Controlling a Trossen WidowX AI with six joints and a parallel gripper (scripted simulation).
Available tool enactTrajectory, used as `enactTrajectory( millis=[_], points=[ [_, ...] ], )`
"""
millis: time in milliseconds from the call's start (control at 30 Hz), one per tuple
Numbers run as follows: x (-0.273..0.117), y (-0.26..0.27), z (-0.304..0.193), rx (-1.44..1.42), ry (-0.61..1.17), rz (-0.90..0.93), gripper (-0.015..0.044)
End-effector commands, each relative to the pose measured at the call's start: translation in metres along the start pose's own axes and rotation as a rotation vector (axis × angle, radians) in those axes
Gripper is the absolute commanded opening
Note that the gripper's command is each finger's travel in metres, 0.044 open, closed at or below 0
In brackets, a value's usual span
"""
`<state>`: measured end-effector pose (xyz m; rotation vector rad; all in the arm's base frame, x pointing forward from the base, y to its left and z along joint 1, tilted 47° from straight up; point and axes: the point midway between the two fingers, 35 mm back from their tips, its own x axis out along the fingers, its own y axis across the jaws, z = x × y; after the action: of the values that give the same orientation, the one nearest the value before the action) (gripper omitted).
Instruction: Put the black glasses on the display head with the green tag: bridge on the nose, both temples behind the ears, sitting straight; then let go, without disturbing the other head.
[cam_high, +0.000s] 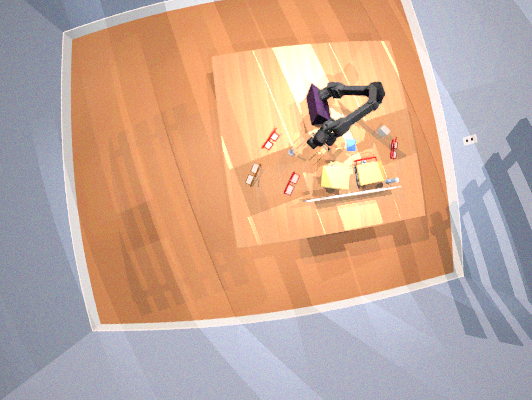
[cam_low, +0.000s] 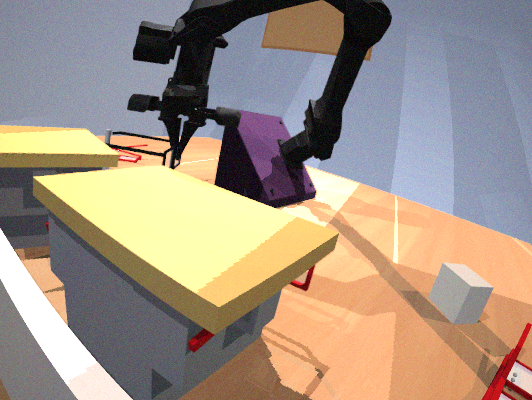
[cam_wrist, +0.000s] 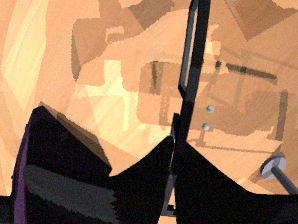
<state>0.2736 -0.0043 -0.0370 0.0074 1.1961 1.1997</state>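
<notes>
My gripper (cam_high: 312, 144) (cam_low: 175, 161) (cam_wrist: 173, 141) is shut on the black glasses (cam_low: 167, 157) (cam_wrist: 185, 112), gripping the front frame; the temples stretch away to the left in the exterior view. They hang above the table, off the heads. Two grey heads stand under yellow slabs: one head (cam_low: 120, 300) is near in the exterior view, the other (cam_low: 15, 200) farther left. Red parts show under the near slab. No green tag is visible, so I cannot tell which head bears it. Noses and ears are hidden.
A purple wedge (cam_high: 318, 107) (cam_low: 265, 150) stands beside the arm. A white panel (cam_high: 350, 194) runs along the heads. Red glasses (cam_high: 271, 137), brown glasses (cam_high: 255, 169), a pale block (cam_high: 383, 131) (cam_low: 457, 295) and a grey pin (cam_low: 108, 136) (cam_wrist: 273, 167) are on the table.
</notes>
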Motion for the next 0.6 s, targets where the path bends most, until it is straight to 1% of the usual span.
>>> enactTrajectory(
  millis=[0, 567],
  points=[
    [0.004, 0.001, 0.000, 0.005, -0.006, 0.003, 0.0000],
    [0.020, 0.002, 0.000, 0.004, -0.007, 0.004, 0.0000]
  ],
)
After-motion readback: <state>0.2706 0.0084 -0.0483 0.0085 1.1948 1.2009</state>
